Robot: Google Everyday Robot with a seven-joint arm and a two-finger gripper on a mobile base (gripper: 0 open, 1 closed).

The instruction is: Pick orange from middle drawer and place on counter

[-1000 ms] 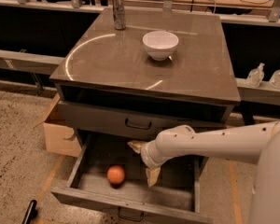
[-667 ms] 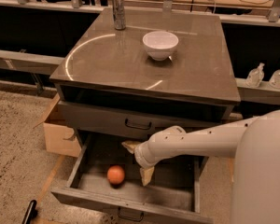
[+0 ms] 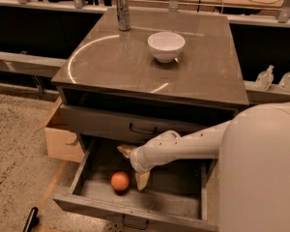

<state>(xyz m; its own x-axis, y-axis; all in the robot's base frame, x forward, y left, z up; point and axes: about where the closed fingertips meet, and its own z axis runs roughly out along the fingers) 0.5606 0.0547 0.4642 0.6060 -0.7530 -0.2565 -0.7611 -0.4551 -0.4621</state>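
The orange lies on the floor of the open middle drawer, left of centre near the front. My gripper hangs inside the drawer on the white arm that reaches in from the right. It is open, with its tan fingers spread; the lower finger stands just right of the orange, close to it, and nothing is held. The counter is the glossy grey-brown top above, with a pale arc mark.
A white bowl and a metal can stand on the counter. A shut drawer front with a handle sits above the open drawer. A cardboard box stands at the cabinet's left. Two bottles stand on the right ledge.
My arm has moved left inside the drawer, bringing the open gripper from the drawer's middle close to the orange. The orange has not moved.
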